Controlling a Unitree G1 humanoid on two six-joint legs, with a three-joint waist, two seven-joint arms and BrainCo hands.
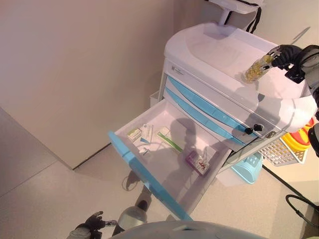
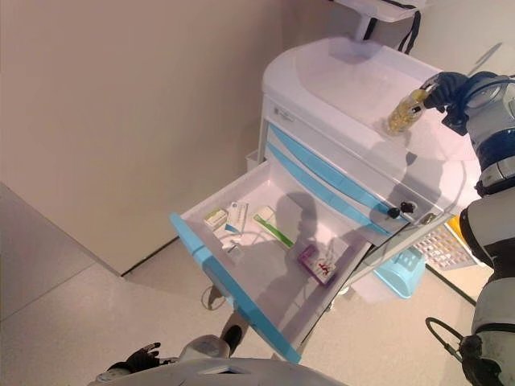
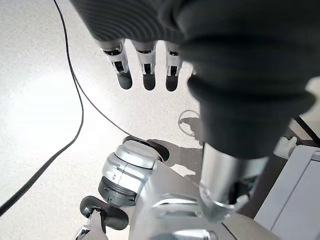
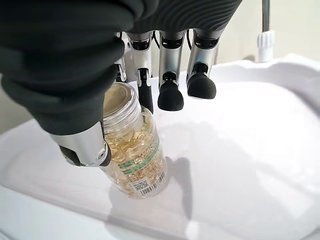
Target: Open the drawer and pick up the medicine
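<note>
A white medical cart (image 1: 219, 50) has its lowest blue-fronted drawer (image 1: 144, 174) pulled open. Inside lie small boxes (image 1: 134, 134), a green and white strip (image 1: 169, 140) and a purple box (image 1: 198, 162). My right hand (image 1: 286, 55) is over the cart top, thumb and fingers curled round a clear medicine bottle of yellow capsules (image 1: 257, 68). In the right wrist view the bottle (image 4: 132, 150) is tilted, its base at the white top. My left hand (image 1: 92, 221) hangs low near the floor with relaxed, empty fingers (image 3: 145, 70).
A white wire basket (image 1: 279, 152) and a light blue bin (image 1: 246, 167) hang at the cart's right side, with yellow and red containers (image 1: 299, 137) behind. A beige wall stands to the left. A black cable (image 3: 75, 100) lies on the floor.
</note>
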